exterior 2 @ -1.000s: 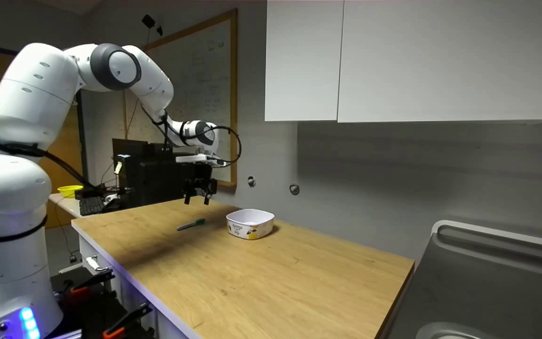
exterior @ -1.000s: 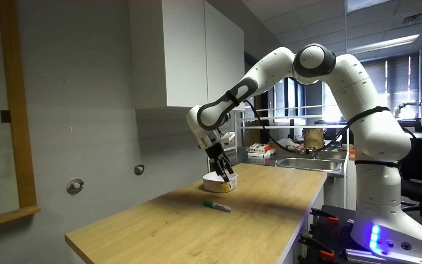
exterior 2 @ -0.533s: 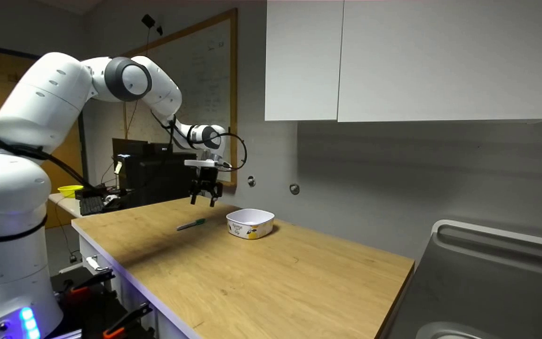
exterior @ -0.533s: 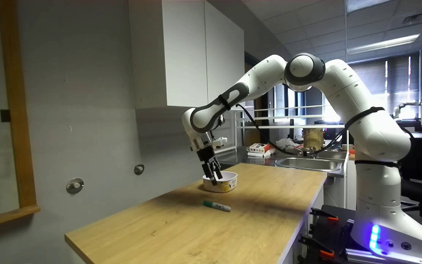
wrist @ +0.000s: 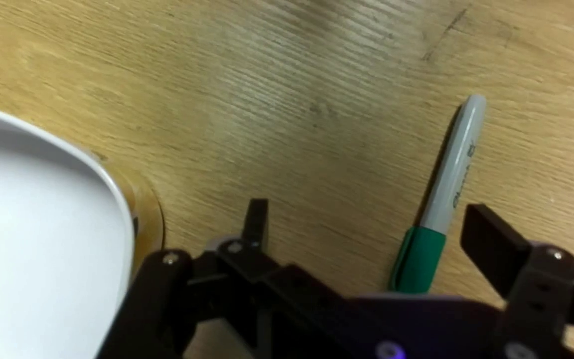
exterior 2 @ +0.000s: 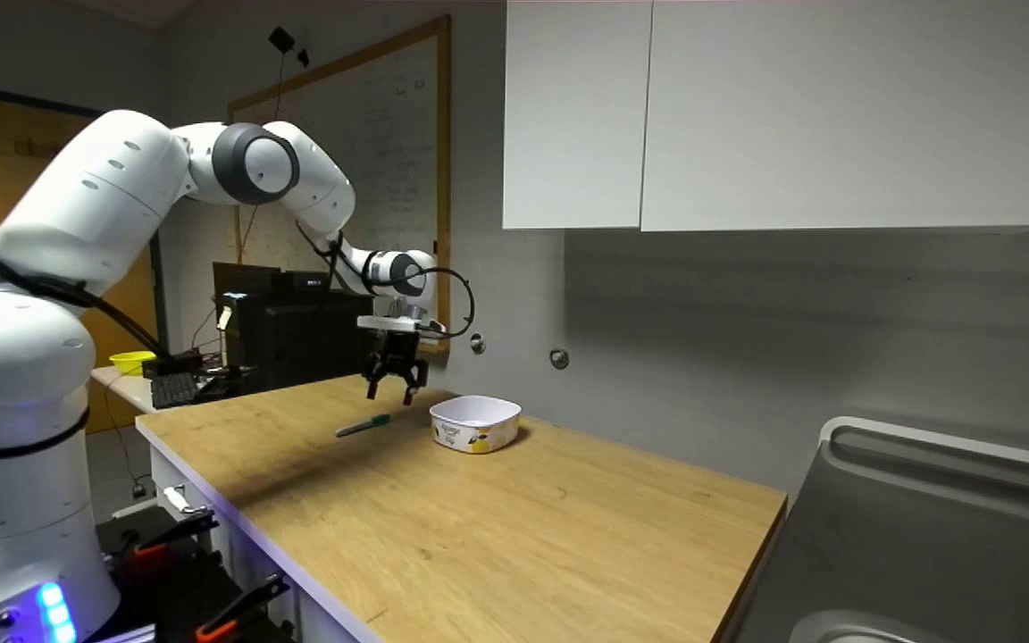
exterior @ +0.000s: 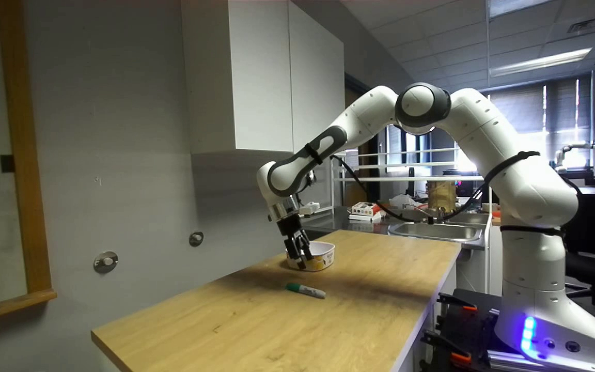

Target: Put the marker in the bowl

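Note:
The marker (exterior: 305, 290) is grey with a green cap. It lies flat on the wooden table in both exterior views (exterior 2: 363, 426). The bowl (exterior 2: 476, 424) is white, low and rounded-square, with a lemon print; it stands upright near the wall, a short way from the marker. My gripper (exterior 2: 389, 398) is open and empty, held above the table beside the bowl. In the wrist view the marker (wrist: 456, 164) shows between the open gripper's (wrist: 366, 219) fingers, nearer the right one; its cap end is partly hidden. The bowl (wrist: 43, 239) is at the left there.
The wooden tabletop (exterior: 256, 320) runs along a grey wall with round fittings. White wall cabinets (exterior 2: 791, 116) hang above. A sink (exterior: 437, 231) and boxes (exterior: 365, 209) are beyond the table's far end. Clamps (exterior 2: 242, 607) sit by the robot base.
My gripper has moved down and sideways along the table, leftward in an exterior view and rightward in an exterior view from elsewhere. It stays open. The marker and bowl have not moved.

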